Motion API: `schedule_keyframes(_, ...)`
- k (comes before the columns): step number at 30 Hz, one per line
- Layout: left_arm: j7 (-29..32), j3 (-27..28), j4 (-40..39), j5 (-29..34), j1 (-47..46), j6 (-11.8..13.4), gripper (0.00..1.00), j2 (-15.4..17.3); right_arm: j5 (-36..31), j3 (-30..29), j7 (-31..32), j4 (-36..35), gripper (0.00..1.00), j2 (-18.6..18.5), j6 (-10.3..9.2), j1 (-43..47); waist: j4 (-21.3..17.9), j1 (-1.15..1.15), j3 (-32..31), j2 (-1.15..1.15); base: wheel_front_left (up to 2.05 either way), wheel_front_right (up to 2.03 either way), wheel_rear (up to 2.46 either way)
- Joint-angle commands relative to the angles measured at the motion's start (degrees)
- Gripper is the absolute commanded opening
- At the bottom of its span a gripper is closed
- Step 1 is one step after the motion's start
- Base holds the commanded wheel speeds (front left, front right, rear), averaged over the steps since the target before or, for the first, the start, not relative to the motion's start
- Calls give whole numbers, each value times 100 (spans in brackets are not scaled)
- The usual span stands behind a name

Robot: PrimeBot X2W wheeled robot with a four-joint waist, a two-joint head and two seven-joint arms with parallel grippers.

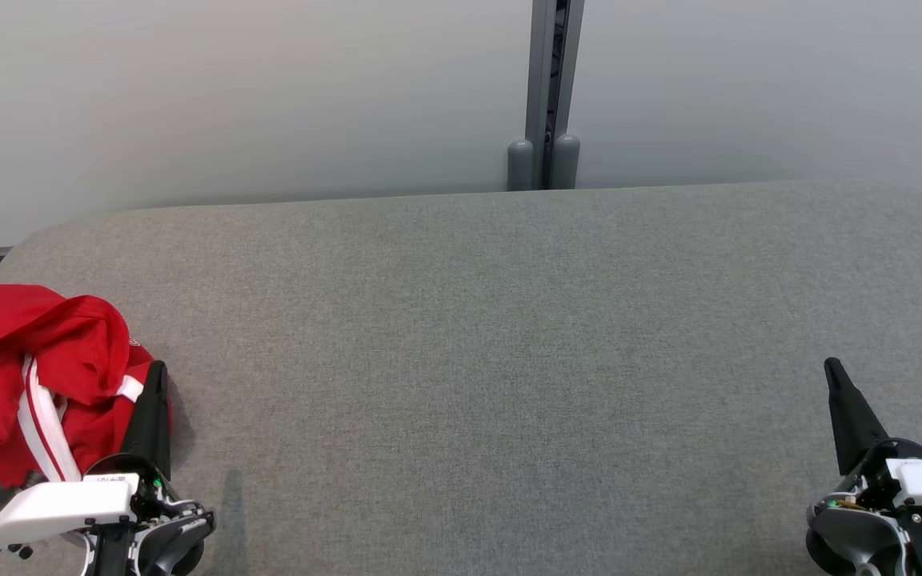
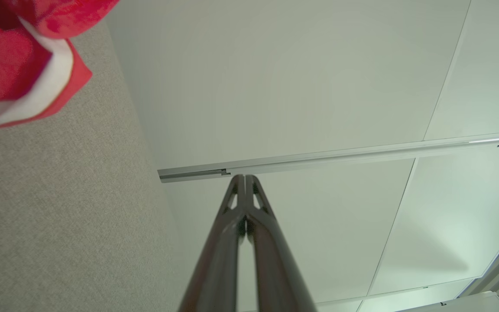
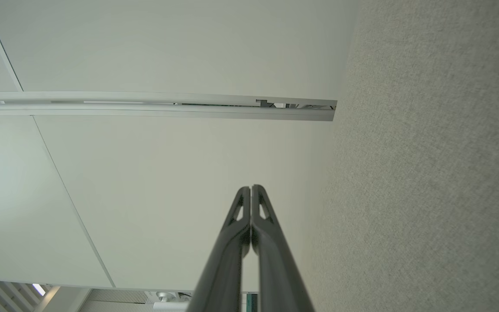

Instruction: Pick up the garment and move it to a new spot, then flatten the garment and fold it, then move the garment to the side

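Left gripper (image 1: 158, 368) is at the near left of the grey table (image 1: 477, 336), its fingers pressed together on nothing. Just beside it, at the table's left edge, lies the crumpled red garment (image 1: 21, 376) with white stripes. Right gripper (image 1: 832, 366), also pressed together and empty, is well apart from it.
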Motion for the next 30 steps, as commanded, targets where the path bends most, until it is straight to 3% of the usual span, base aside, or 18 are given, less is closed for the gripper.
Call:
schedule_keyframes(1, 10, 14, -15, 3, -87, -19, 0, 32, 6, -2, 14, -13, 0, -52, 3, 59, 0, 0, 0, 0, 0, 0, 0)
schedule_keyframes(9, 10, 14, -15, 3, -87, -19, 0, 32, 6, -2, 14, -13, 0, -52, 3, 59, 0, 0, 0, 0, 0, 0, 0)
schedule_keyframes(10, -3, 0, 17, 0, 10, 1, 100, -2, -1, -1, 0, 16, 100, 5, 0, 3, 0, 0, 0, 0, 0, 0, 0)
schedule_keyframes(20, -208, -116, 244, 258, 154, 0, 100, -19, -190, 173, -181, 98, 100, 12, -7, 121, 2, 0, 9, 0, 0, 0, 0)
schedule_keyframes(30, -479, -36, 326, 1514, 125, 16, 100, -31, -997, 410, -478, 238, 100, -91, -5, 48, -5, 0, 25, 0, 0, 0, 0)
